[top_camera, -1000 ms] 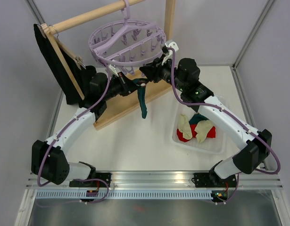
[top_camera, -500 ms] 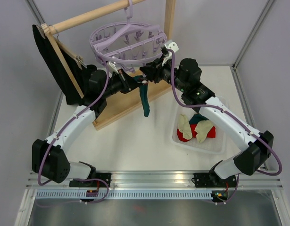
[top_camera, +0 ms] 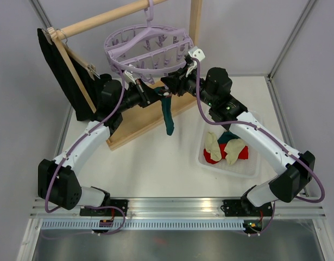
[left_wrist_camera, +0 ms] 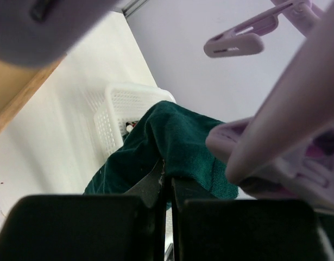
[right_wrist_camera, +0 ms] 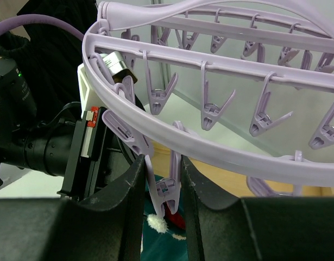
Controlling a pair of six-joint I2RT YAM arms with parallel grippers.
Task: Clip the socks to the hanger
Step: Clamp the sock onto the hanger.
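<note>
White table (top_camera: 156,168); wrist views reveal sock (left_wrist_camera: 177,136) pinched, clip (right_wrist_camera: 167,197) squeezed.

Bright, diffuse light, faint shadows; the hanger (left_wrist_camera: 286,109) blurs badly in the left wrist view.

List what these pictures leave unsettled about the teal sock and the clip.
- Top view: the left gripper and right gripper cover where the teal sock meets the hanger.
- Left wrist: the nearest clip is blurred; whether it bites the sock cannot be told.
- Left wrist: the teal sock hides most of the basket's contents.
- Right wrist: a clip stands between the right gripper's fingers; squeezed or only flanked, unclear.
</note>
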